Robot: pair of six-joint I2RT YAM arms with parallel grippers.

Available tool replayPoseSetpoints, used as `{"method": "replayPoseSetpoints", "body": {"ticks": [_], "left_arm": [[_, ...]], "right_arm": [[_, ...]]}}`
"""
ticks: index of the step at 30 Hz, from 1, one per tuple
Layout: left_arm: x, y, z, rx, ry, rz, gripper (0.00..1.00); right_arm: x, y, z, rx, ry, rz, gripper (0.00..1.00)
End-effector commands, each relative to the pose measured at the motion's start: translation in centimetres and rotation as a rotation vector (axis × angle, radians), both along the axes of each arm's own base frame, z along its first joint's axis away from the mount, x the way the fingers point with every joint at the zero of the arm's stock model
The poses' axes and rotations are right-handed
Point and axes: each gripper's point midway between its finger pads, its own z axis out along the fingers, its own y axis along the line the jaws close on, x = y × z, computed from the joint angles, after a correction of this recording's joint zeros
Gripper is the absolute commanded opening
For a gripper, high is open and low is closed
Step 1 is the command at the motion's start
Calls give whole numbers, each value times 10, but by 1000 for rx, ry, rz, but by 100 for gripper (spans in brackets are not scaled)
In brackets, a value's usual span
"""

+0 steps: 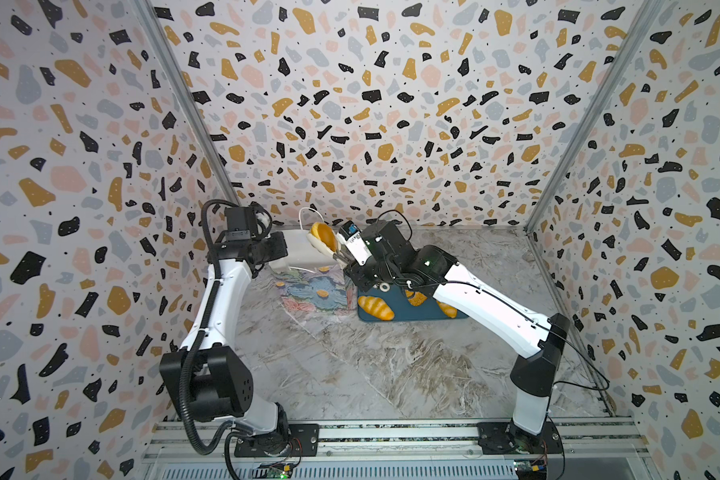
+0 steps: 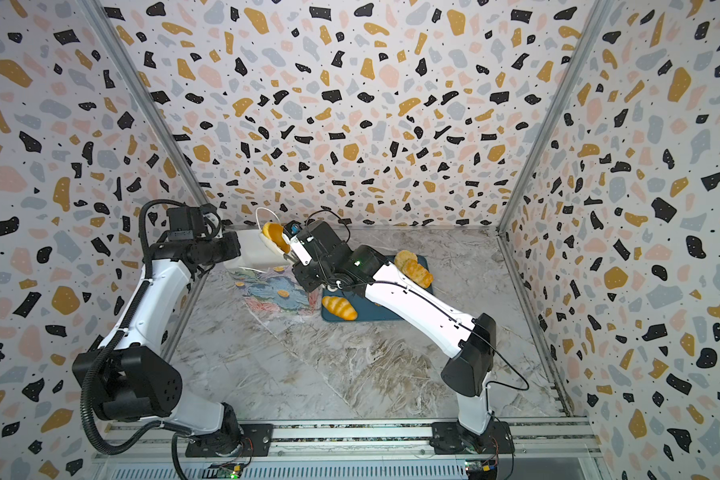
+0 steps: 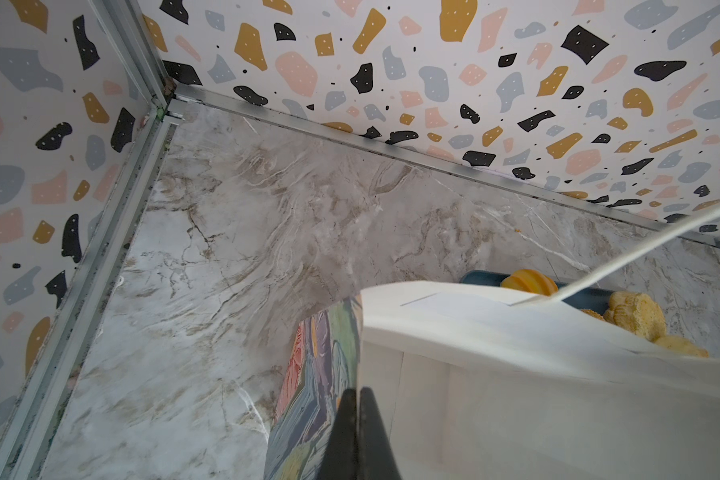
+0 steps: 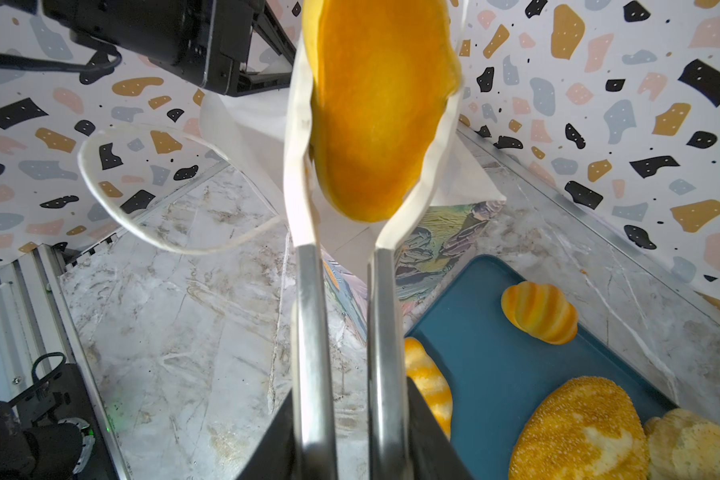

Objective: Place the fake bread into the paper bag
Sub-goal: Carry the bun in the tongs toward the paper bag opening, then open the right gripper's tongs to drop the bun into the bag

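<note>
Marble table (image 1: pixel 350 374) is carrying everything, w/ both arms reaching in toward the back wall. The paper bag (image 1: pixel 310 293) is standing back-left, roughly upright, floral side facing us and white inside showing at the open top. Just beside it the dark-blue tray (image 4: pixel 474 357) is lying flat and holding at least four pcs of fake bread: a seeded loaf (image 4: pixel 578 428), a pale bumpy bun (image 4: pixel 691 449), a striped roll (image 1: pixel 375 307) and a shell bun (image 4: pixel 539 311). So I'm judging the job as early-to-mid. One orange bun (image 1: pixel 324 235) is hanging at the bag's mouth, not let go yet, and the tray lot is waiting. Can't tell whether anything is lying inside the bag already. R gripper (image 4: pixel 377 108) is squeezing that orange bun between its long white-padded fingers (image 4: pixel 298 166), standing only the bun's width apart. L gripper (image 3: pixel 356 419) is pinching the bag's top edge, black fingers (image 3: pixel 344 436) pressing together on the paper, propping the mouth open.
</note>
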Motion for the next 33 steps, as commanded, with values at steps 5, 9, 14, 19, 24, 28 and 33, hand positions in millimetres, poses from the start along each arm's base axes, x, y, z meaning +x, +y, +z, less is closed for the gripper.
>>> {"method": "replayPoseSetpoints", "body": {"ticks": [5,9,14,19,24,28,33], "left_arm": [[-2,-5,2,-22,-14,-17,0],[-2,-6,3,-26,-19,-19,0],[-2,-7,5,-31,-24,-24,0],[-2,-7,5,-32,-26,-24,0],[-2,-8,5,-31,-25,-25,0],[-2,-7,5,-31,-24,-24,0],[-3,-8,6,-30,-28,-26,0]], "right_arm": [[3,15,33,94,-38,17,37],[6,20,29,84,-32,13,40],[8,22,27,77,-28,9,43],[10,22,27,75,-31,1,48],[10,20,28,75,-33,-4,54],[9,19,31,79,-37,-5,55],[8,14,37,81,-48,-13,55]]}}
